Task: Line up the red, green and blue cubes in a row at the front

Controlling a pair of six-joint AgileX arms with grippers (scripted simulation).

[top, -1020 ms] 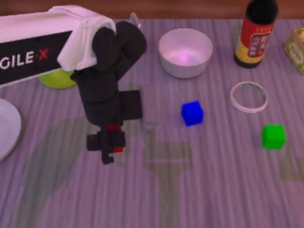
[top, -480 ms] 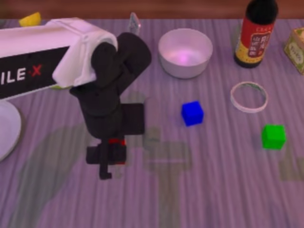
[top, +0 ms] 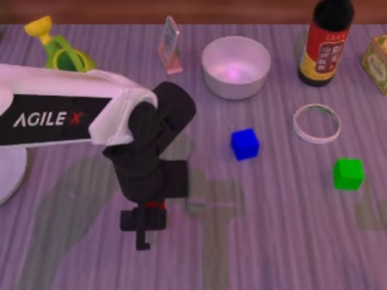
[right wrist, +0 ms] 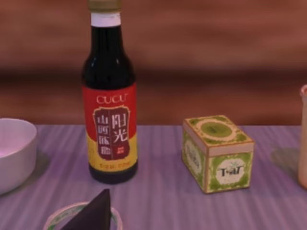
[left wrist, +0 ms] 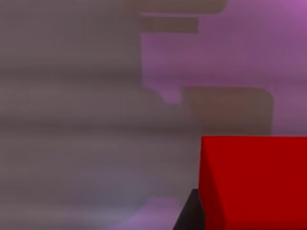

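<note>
My left gripper [top: 143, 225] hangs over the table left of centre, toward the front, shut on the red cube [left wrist: 254, 182]. In the top view only a red sliver [top: 155, 205] of that cube shows under the wrist. One dark finger [left wrist: 189, 216] lies against the cube's side. The blue cube [top: 244, 144] rests near the middle of the table. The green cube [top: 348, 173] rests at the right. My right gripper [right wrist: 96, 214] is outside the top view, parked in front of the tape ring [right wrist: 79, 215].
At the back stand a white bowl [top: 236, 66], a soy sauce bottle [top: 325, 42] and a green tea box [top: 378, 60]. A tape ring [top: 317, 122] lies right of the blue cube. A lime-green watering can [top: 60, 54] and a small pink stand [top: 171, 45] are back left. A white plate [top: 9, 169] is at the left edge.
My left arm has carried the red cube toward the front, uncovering the watering can and the pink stand behind it. The blue and green cubes have not moved.
</note>
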